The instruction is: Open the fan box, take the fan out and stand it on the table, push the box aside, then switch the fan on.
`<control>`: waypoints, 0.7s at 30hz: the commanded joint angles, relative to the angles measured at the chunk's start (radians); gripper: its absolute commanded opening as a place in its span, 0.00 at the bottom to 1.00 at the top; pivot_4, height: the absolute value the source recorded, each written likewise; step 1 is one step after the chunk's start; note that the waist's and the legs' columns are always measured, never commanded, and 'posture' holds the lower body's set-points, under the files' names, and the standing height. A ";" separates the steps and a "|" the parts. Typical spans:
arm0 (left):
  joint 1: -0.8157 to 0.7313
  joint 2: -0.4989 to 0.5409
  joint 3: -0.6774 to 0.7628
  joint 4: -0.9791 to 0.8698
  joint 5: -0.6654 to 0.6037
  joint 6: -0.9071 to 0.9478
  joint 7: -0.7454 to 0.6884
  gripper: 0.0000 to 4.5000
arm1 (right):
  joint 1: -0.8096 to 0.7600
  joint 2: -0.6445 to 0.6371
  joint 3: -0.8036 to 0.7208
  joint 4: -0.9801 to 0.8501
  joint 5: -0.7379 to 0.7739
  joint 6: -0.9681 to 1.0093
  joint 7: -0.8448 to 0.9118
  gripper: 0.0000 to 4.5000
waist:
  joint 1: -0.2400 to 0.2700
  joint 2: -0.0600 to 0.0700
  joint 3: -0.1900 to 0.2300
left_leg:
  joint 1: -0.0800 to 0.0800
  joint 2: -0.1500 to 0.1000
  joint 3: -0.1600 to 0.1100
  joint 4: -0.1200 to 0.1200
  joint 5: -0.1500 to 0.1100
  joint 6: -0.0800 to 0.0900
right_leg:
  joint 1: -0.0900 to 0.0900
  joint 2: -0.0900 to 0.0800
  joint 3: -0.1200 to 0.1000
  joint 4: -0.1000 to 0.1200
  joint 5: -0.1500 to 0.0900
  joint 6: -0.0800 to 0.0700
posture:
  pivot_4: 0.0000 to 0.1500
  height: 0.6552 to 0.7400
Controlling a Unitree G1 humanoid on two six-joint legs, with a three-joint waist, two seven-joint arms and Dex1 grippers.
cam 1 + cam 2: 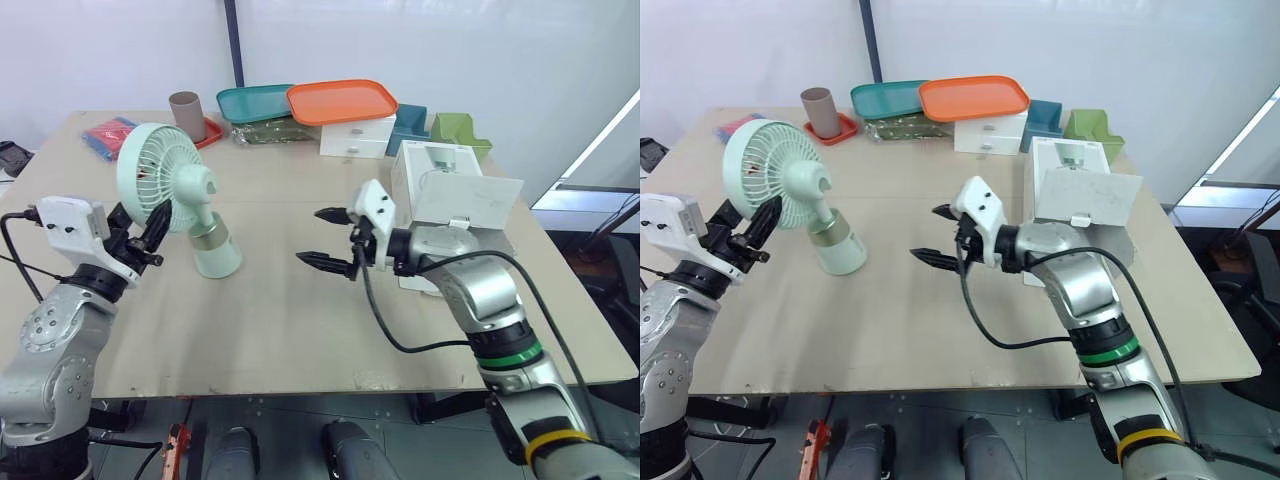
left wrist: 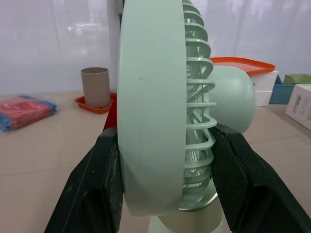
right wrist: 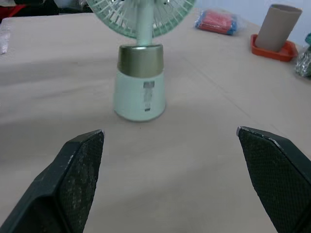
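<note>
Left hand [image 1: 148, 238] clamps fan [image 1: 165, 180] guard; fan base sits on bench [image 1: 280, 320]. Right hand [image 1: 310, 235] open, empty. Release squarely, avoid tipping fan.

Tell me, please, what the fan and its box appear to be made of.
Fan: likely moulded plastic, pale green, smooth matte finish; the thin grille ribs suggest it. Its gold band looks metallic, perhaps only plated. Box: probably white cardboard, smooth-faced; its thin flap stands folded open.
</note>
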 commanded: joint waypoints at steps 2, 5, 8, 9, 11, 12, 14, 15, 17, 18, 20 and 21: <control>-0.044 -0.001 -0.001 -0.073 -0.044 -0.010 -0.008 0.45 | -0.056 0.053 -0.007 0.017 -0.011 0.009 -0.031 1.00 | 0.000 0.000 0.000 | -0.002 0.000 -0.001 0.000 0.000 0.000 | -0.001 0.000 0.000 0.000 0.000 -0.001 | 1.00 1.00; -0.071 -0.012 -0.024 -0.070 -0.042 -0.014 -0.006 0.45 | -0.090 0.095 0.002 0.039 -0.021 0.024 -0.057 1.00 | 0.000 0.000 0.000 | -0.004 -0.001 -0.002 0.000 0.000 0.000 | -0.003 0.000 0.000 0.000 0.001 -0.002 | 1.00 1.00; -0.095 -0.020 -0.047 -0.075 -0.043 -0.021 -0.011 0.45 | -0.109 0.122 0.016 0.058 -0.035 0.029 -0.073 1.00 | 0.000 0.000 0.000 | -0.005 -0.001 -0.002 0.000 0.000 0.000 | -0.005 0.000 0.000 0.000 0.001 -0.002 | 1.00 1.00; -0.101 -0.020 -0.059 -0.072 -0.035 -0.025 -0.017 0.45 | -0.122 0.138 0.019 0.070 -0.039 0.032 -0.083 1.00 | 0.000 0.000 0.000 | -0.005 -0.001 -0.002 0.000 0.000 0.000 | -0.005 0.000 0.000 0.000 0.002 -0.002 | 1.00 1.00; -0.116 -0.029 -0.079 -0.067 -0.026 -0.027 -0.016 0.45 | -0.158 0.178 0.017 0.095 -0.041 0.054 -0.113 1.00 | 0.000 0.000 0.000 | -0.007 -0.001 -0.002 0.000 0.000 0.000 | -0.008 0.000 0.000 0.000 0.004 -0.006 | 1.00 1.00; -0.126 -0.033 -0.087 -0.065 -0.022 -0.025 -0.013 0.45 | -0.171 0.196 0.016 0.101 -0.039 0.065 -0.124 1.00 | 0.001 0.000 0.000 | -0.007 -0.001 -0.002 0.000 0.000 -0.001 | -0.008 0.000 -0.001 0.000 0.004 -0.006 | 1.00 1.00; -0.140 -0.035 -0.096 -0.061 -0.018 -0.026 -0.012 0.45 | -0.186 0.222 0.015 0.111 -0.039 0.078 -0.138 1.00 | 0.000 0.000 0.000 | -0.011 -0.001 -0.005 0.000 0.001 -0.002 | -0.010 0.000 -0.002 0.001 0.004 -0.006 | 1.00 1.00; -0.146 -0.036 -0.108 -0.064 -0.013 -0.027 -0.014 0.45 | -0.195 0.233 0.013 0.121 -0.041 0.083 -0.146 1.00 | 0.000 0.000 0.000 | -0.012 -0.001 -0.005 0.000 0.001 -0.002 | -0.011 0.001 -0.002 0.001 0.004 -0.006 | 1.00 1.00; -0.149 -0.043 -0.128 -0.073 -0.006 -0.024 -0.011 0.45 | -0.225 0.256 0.002 0.160 -0.049 0.096 -0.178 1.00 | 0.000 0.000 0.000 | -0.012 -0.001 -0.005 0.000 0.001 -0.002 | -0.011 0.001 -0.002 0.001 0.004 -0.006 | 1.00 1.00; -0.148 -0.045 -0.131 -0.074 -0.006 -0.023 -0.010 0.45 | -0.235 0.263 -0.003 0.173 -0.052 0.101 -0.188 1.00 | 0.000 0.000 0.000 | -0.012 -0.001 -0.005 0.000 0.001 -0.002 | -0.011 0.001 -0.002 0.001 0.004 -0.006 | 1.00 1.00; -0.145 -0.048 -0.132 -0.074 -0.005 -0.022 -0.011 0.45 | -0.251 0.273 -0.013 0.188 -0.051 0.111 -0.201 1.00 | 0.000 0.000 0.000 | -0.012 -0.001 -0.006 0.000 0.001 -0.002 | -0.012 0.001 -0.003 0.001 0.004 -0.006 | 1.00 1.00; -0.143 -0.050 -0.132 -0.074 -0.003 -0.023 -0.013 0.45 | -0.245 0.278 -0.014 0.183 -0.049 0.114 -0.204 1.00 | 0.000 0.000 0.000 | -0.012 -0.001 -0.006 0.000 0.001 -0.002 | -0.011 0.001 -0.003 0.001 0.004 -0.006 | 1.00 1.00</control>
